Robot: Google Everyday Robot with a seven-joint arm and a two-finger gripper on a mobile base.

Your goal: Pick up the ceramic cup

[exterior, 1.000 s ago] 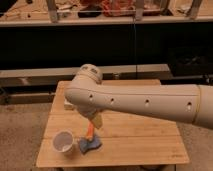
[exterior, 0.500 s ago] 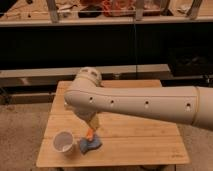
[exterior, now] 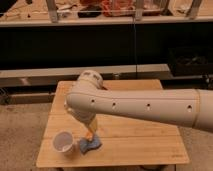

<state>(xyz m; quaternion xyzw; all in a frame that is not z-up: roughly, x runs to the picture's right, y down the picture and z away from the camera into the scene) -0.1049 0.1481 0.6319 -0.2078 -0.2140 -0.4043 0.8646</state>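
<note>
The ceramic cup (exterior: pixel 63 142) is small, white and round with a wide rim. It stands upright near the front left corner of the wooden table (exterior: pixel 135 137). My arm (exterior: pixel 145 107) reaches in from the right and bends down over the table's left part. My gripper (exterior: pixel 89 129) hangs at its end, just right of the cup and slightly above it, mostly hidden by the arm. It is not touching the cup.
A small orange thing (exterior: pixel 90 134) and a blue thing (exterior: pixel 90 145) lie right under the gripper, beside the cup. A low dark shelf unit (exterior: pixel 115 50) with clutter on top runs behind the table. Carpeted floor surrounds the table.
The arm has shifted a little over the table. The cup and the blue thing have not moved.
</note>
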